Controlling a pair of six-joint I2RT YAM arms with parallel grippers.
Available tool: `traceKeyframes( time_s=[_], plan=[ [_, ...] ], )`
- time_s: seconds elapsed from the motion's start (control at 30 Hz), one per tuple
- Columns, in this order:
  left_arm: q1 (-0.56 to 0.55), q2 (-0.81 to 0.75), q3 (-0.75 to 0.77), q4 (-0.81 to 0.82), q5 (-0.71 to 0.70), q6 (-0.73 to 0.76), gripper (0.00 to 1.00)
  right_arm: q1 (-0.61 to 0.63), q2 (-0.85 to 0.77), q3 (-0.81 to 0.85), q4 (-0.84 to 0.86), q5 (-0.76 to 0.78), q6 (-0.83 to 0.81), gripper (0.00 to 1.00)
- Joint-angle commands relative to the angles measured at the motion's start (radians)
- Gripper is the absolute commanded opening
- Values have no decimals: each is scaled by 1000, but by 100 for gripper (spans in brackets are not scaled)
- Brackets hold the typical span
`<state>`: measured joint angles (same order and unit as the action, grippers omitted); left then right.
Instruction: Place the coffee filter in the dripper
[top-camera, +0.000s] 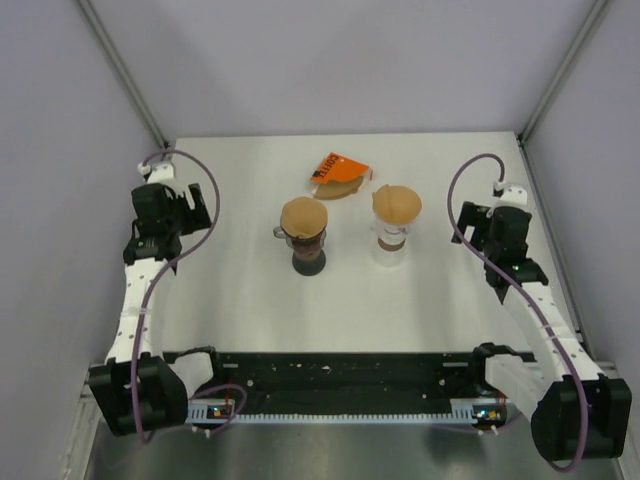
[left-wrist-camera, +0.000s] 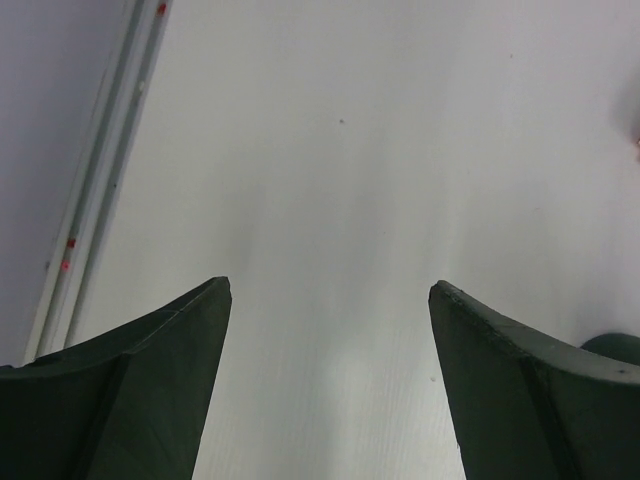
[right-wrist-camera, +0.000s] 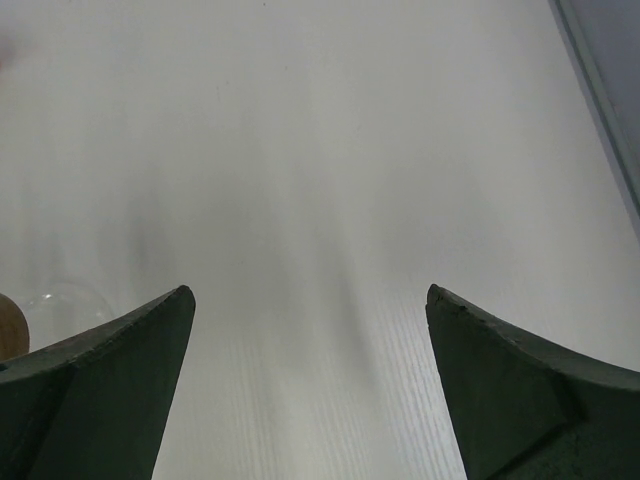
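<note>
Two drippers stand mid-table in the top view. A dark dripper (top-camera: 308, 255) has a brown coffee filter (top-camera: 304, 216) sitting in its top. A clear glass dripper (top-camera: 390, 245) holds a second brown filter (top-camera: 396, 202). My left gripper (top-camera: 165, 200) is far to the left of them, open and empty; its wrist view shows only bare table between the fingertips (left-wrist-camera: 328, 285). My right gripper (top-camera: 500, 228) is off to the right, also open and empty (right-wrist-camera: 308, 290). The glass dripper's edge and filter (right-wrist-camera: 10, 325) peek in at the lower left of the right wrist view.
An orange pack of filters (top-camera: 338, 175) lies behind the drippers. Grey walls with metal corner rails (left-wrist-camera: 95, 200) close the white table (top-camera: 240, 300) on the left, back and right. A black bar (top-camera: 340, 370) with the arm bases runs along the near edge.
</note>
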<state>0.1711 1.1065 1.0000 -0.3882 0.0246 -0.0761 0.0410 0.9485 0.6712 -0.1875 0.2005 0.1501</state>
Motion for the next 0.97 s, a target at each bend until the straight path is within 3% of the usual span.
traceKeyframes(
  time_s=[0.0,0.23,0.93],
  plan=[
    [2,-80,-194,276,57,9,86,-7,-43,-106,230,-18,19,99],
    [2,-151,-497,662,8,-59,87,-7,-28,-226,365,-29,31,99],
    [1,29,-587,916,69,-152,90,-7,-14,-473,812,-9,-29,99]
  ],
)
